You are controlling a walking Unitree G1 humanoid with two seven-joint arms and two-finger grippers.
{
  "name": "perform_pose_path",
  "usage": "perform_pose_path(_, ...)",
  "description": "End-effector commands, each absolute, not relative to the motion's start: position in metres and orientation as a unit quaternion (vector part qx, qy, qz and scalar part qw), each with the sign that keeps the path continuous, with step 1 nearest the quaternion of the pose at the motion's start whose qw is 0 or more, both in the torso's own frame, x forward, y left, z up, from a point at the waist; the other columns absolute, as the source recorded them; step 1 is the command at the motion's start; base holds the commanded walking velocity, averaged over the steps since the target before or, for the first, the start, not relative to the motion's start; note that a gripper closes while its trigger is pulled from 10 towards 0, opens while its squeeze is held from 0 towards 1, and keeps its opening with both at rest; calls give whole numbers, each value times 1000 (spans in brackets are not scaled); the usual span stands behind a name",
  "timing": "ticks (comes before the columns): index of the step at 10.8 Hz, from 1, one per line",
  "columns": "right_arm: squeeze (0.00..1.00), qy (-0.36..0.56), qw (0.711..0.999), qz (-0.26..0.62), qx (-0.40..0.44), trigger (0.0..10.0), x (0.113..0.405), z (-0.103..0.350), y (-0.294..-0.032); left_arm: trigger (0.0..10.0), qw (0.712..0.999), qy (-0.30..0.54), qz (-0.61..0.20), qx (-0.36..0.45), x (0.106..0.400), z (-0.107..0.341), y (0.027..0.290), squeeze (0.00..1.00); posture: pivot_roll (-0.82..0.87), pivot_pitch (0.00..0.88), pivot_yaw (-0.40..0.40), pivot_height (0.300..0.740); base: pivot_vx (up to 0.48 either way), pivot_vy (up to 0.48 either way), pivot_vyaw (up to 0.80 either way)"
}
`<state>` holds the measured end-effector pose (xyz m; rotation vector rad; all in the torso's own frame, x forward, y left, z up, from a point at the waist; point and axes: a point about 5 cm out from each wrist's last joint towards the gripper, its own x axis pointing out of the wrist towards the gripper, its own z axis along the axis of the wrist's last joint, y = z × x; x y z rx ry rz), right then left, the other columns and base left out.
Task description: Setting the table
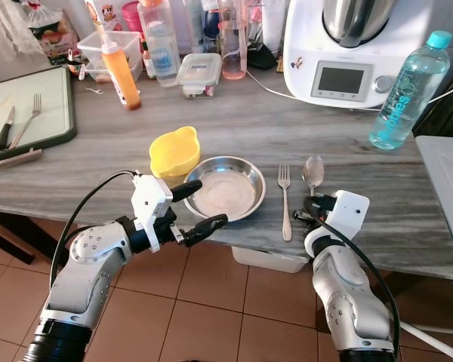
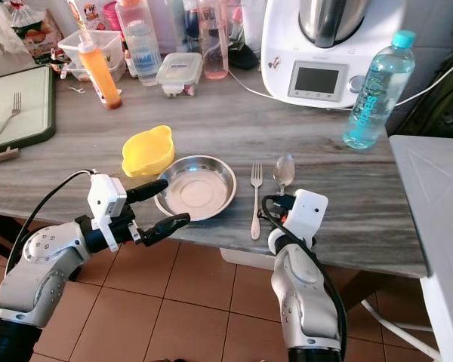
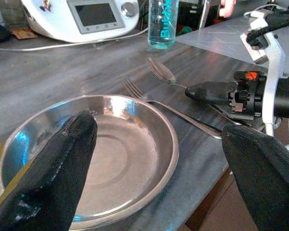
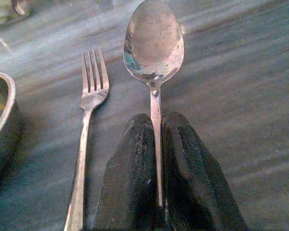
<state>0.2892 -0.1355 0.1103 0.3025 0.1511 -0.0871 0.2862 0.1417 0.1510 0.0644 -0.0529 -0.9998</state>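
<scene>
A steel bowl-plate [image 1: 225,188] sits near the table's front edge, with a yellow bowl [image 1: 174,151] touching its left rim. To its right lie a fork [image 1: 285,197] and a spoon [image 1: 313,173], side by side. My right gripper [image 4: 155,126] is shut on the spoon's handle, bowl end pointing away, the spoon [image 4: 153,42] resting on the tabletop. My left gripper [image 1: 200,205] stands open at the plate's near left rim, one finger [image 3: 53,173] over the plate [image 3: 120,159], nothing between the fingers.
At the back stand a kitchen machine [image 1: 346,45], a water bottle [image 1: 405,92], an orange bottle [image 1: 121,74] and several containers [image 1: 198,72]. A tray [image 1: 26,113] with a knife and second fork lies far left. A white surface [image 1: 445,188] adjoins on the right.
</scene>
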Motion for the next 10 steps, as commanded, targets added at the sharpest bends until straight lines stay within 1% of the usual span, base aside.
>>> perform_pose_path(1,0,128,972,-37,192,10000,274,90,-116,10000,873,-17,-485,37,284,149,141,0,102,125,94,740,0,0,0)
perform_pose_path(3,0,155,970,-30,187,10000,273,84,-115,10000,871,-14,-490,38,284,148,139,0,102,127,95,740,0,0,0)
perform_pose_path(4,0,161,969,-15,187,10000,275,88,-110,10000,870,-11,-491,39,284,147,139,0,101,127,96,740,0,0,0)
perform_pose_path(6,0,168,968,-17,184,10000,272,87,-110,10000,870,-9,-491,38,284,145,138,0,103,126,94,740,0,0,0)
perform_pose_path(10,0,175,968,-36,176,10000,272,85,-118,10000,869,-7,-493,39,284,142,135,0,101,121,96,740,0,0,0)
